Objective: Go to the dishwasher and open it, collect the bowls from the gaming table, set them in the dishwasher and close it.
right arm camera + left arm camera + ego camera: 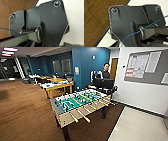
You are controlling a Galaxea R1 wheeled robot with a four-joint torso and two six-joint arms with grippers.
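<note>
Soft, blurry pictures, bright ceiling lights (10, 50) at corner, wide-angle bending

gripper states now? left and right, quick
Left gripper: cannot be told; the fingers can't be made out in the wrist view.
Right gripper: cannot be told, same reason.

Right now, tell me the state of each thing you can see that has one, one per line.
Foosball table: upright on the wood floor, rods across the green field, nobody playing.
Yellow-sided table: standing behind it, small things on top, too blurred to name.
Person: standing beyond the foosball table at a dark rig.
Notice board: on the wall, papers pinned.
Wooden door: too small to tell open or shut.
</note>
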